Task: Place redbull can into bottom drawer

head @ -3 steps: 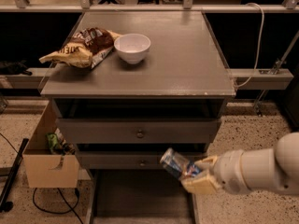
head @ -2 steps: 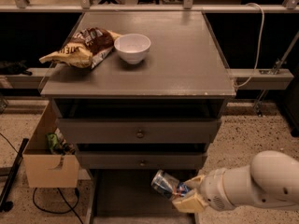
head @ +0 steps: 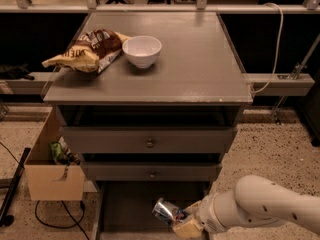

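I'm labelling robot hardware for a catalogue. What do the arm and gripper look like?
The arm is smooth, white and rounded, with a ringed wrist. The gripper, low over the bottom drawer, has pale yellowish fingers. No cables show on it.

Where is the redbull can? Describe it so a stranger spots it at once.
Start at the grey cabinet and drop to its open bottom drawer. Over the drawer's right part the gripper on the white arm clamps the redbull can, tilted. It is the only slim shiny can; the white bowl and chip bag sit on the cabinet top.
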